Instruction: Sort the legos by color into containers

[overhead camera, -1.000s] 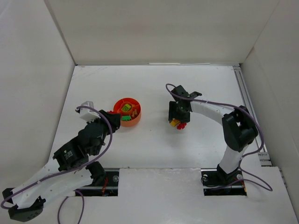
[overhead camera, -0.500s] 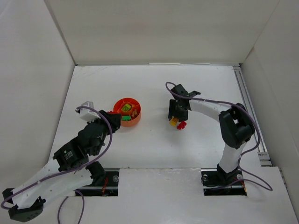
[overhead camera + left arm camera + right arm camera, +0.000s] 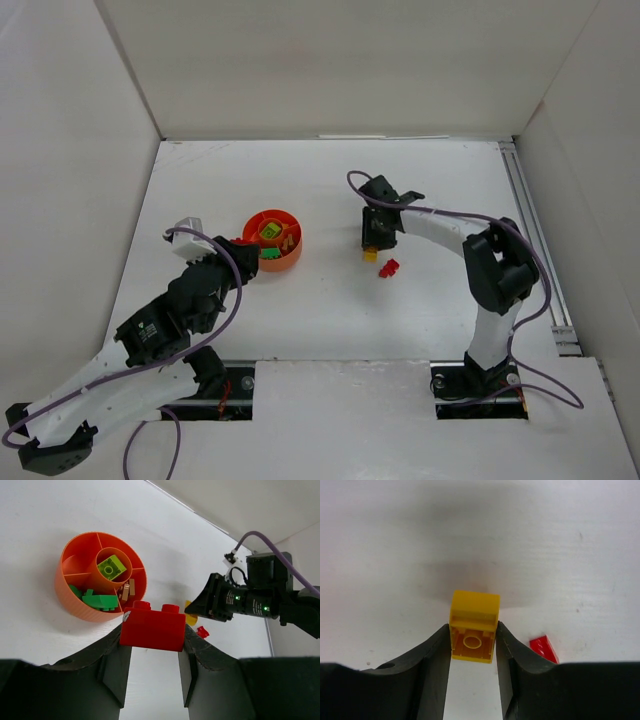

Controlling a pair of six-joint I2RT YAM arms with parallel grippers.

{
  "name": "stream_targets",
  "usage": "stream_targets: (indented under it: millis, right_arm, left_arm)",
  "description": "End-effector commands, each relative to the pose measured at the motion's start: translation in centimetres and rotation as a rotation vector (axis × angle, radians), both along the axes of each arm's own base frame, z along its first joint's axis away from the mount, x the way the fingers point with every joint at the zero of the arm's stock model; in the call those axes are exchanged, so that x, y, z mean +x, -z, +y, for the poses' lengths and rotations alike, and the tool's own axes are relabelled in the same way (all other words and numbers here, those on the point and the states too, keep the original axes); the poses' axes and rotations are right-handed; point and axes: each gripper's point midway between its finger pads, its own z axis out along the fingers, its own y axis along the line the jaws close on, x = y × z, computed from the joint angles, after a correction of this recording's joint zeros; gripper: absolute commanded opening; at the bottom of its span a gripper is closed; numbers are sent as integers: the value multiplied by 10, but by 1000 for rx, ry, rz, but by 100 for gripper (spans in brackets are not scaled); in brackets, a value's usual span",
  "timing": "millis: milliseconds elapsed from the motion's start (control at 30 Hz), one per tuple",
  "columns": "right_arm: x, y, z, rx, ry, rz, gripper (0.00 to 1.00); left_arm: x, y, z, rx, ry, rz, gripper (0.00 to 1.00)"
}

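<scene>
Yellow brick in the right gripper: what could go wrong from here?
1. The right gripper pinches the yellow brick only at its tips, so it may twist or slip in transit.
2. The small red piece lies close beside one finger and could get knocked.
3. The left gripper holds a red brick near the bowl; both arms may crowd there.

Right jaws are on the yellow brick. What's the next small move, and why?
Probably lift the right gripper straight up a little. Its jaws pinch the yellow brick on both sides, low over the table, with a small red piece close beside it. Rising first should clear that piece before carrying across to the bowl.
</scene>
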Motion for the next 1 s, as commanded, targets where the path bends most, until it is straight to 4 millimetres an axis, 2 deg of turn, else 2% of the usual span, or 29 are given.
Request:
stream_targets:
  millis: [0,67,100,200,233,300,367,433,467,533,567,667,967]
  right_arm:
    - [50,-84,51,99,-203,-355,20]
    - [53,-114,82,148,-325,-480,18]
    - [62,-142,97,186,-372,-597,18]
    - [63,-178,128,336,-484,-713,18]
    - [66,-202,145,393,-537,-811,18]
    - [65,-221,161,450,-583,-881,18]
    - [66,-229,178,479,-637,-928,18]
    - [58,-239,198,523,-696,-955,18]
    - [63,-233,202,521,-696,-951,18]
    - [58,-235,216,557,-743,-946,20]
    - [55,-230,224,566,-756,-948,20]
    - [52,-228,238,570,-781,-950,20]
    - [60,-201,243,547,-775,-908,22]
  left_arm:
    - [4,-11,-1,-25,-13,-30,15]
    - [3,-11,3,-30,-25,-30,15]
    - [2,-10,3,-36,-28,-22,15]
    - [2,-10,6,-43,-42,-23,15]
    - [2,-8,9,-34,-51,-20,15]
    - [1,-14,10,-59,-53,-29,15]
    - [1,-13,12,-61,-64,-24,15]
    - [1,-13,12,-61,-64,-24,15]
    - [1,-13,11,-69,-66,-23,15]
    - [1,-13,11,-70,-66,-23,15]
    - [1,-13,11,-70,-66,-23,15]
    - [1,-11,14,-60,-77,-20,15]
    - [0,-10,18,-51,-86,-18,15]
